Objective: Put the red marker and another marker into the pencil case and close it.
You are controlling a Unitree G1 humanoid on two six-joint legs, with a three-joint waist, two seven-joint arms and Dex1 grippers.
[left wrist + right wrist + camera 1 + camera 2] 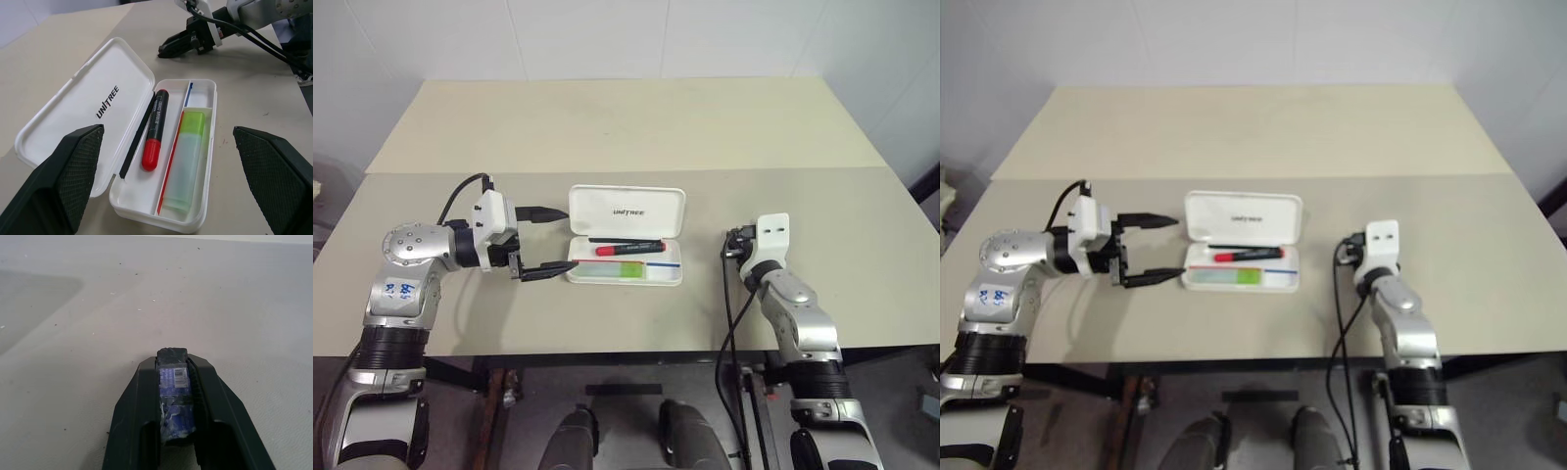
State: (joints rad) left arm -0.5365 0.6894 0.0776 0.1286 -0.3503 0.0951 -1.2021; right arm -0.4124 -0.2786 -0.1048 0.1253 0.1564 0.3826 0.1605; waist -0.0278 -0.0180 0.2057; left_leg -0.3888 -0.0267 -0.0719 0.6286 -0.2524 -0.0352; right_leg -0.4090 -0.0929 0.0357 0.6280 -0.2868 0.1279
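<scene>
Both markers lie in the open pencil case (pixel 626 240), long axis sideways; the left pincer (pixel 546 241), fingers apart, is just beside it, nearer than the right pincer (pixel 168 45), closed on a small dark block (pixel 172 382).

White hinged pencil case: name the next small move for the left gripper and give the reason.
Probably keep the open left gripper beside the white hard-plastic hinged pencil case and leave the lid up for now. The slim red-and-black marker and the stubby green-capped translucent marker already lie in the tray, so closing seems to be all that remains once the right gripper has dealt with its small dark block.
</scene>
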